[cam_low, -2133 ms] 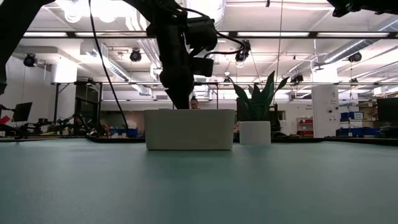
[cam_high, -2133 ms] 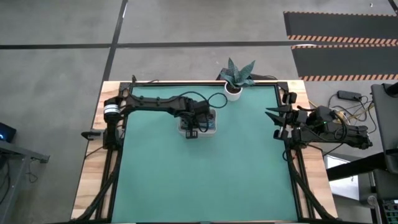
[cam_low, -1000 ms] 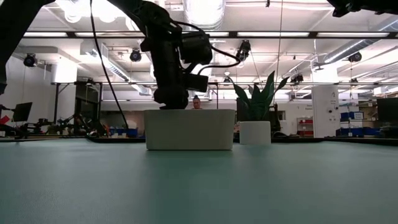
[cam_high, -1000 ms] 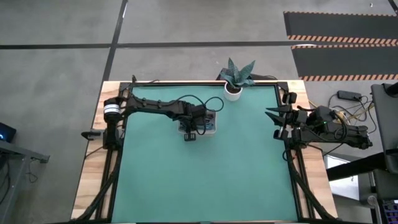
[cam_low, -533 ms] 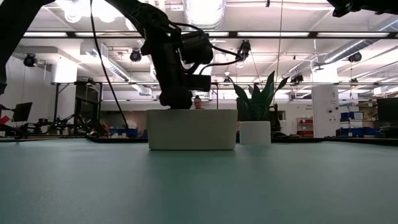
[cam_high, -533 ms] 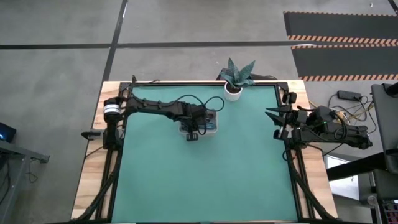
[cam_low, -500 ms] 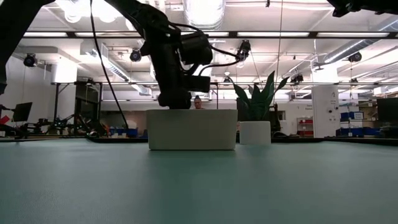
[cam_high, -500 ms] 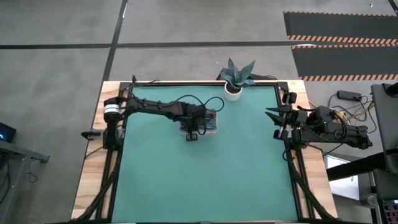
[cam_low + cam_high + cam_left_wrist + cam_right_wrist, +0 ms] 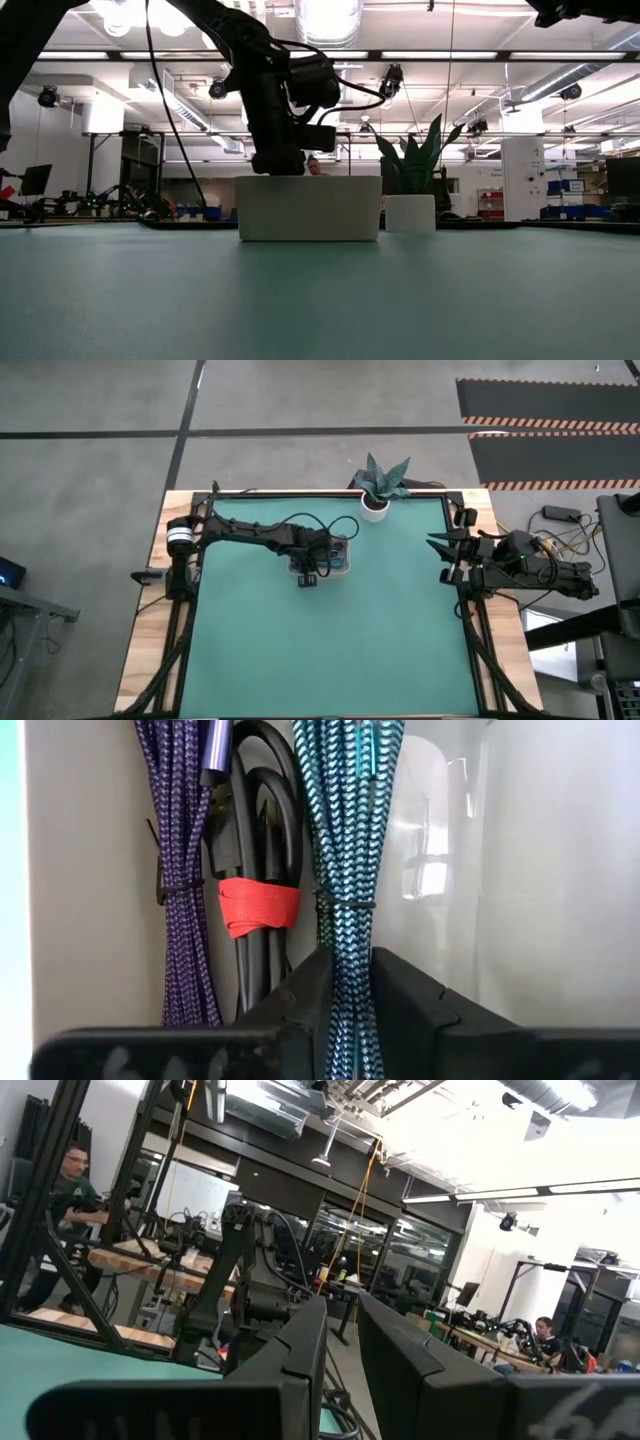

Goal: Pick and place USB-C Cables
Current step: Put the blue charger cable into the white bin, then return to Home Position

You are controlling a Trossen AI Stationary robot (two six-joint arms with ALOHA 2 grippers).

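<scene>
— Where was the cable at that moment?

— The teal cable [image 9: 350,840] lay inside the white tray [image 9: 90,870], stretched along it, just beside the red-and-black cable [image 9: 258,905]. The purple cable [image 9: 180,850] was on the other side of that one. The left gripper [image 9: 350,1010] was low over the tray, and its two fingers stood slightly open around the teal cable, so I judged it not yet clamped on it.

— And the right gripper [image 9: 342,1340]?

— It waited at the right edge of the table. The fingers were a little apart and held nothing.

— How would such a cable handle?

— I judged it light and soft, with a braided skin that gives good friction. It would bend and hang at the ends. The best place to hold was near the thin tie at the middle of the bundle, where the strands stay together.
</scene>
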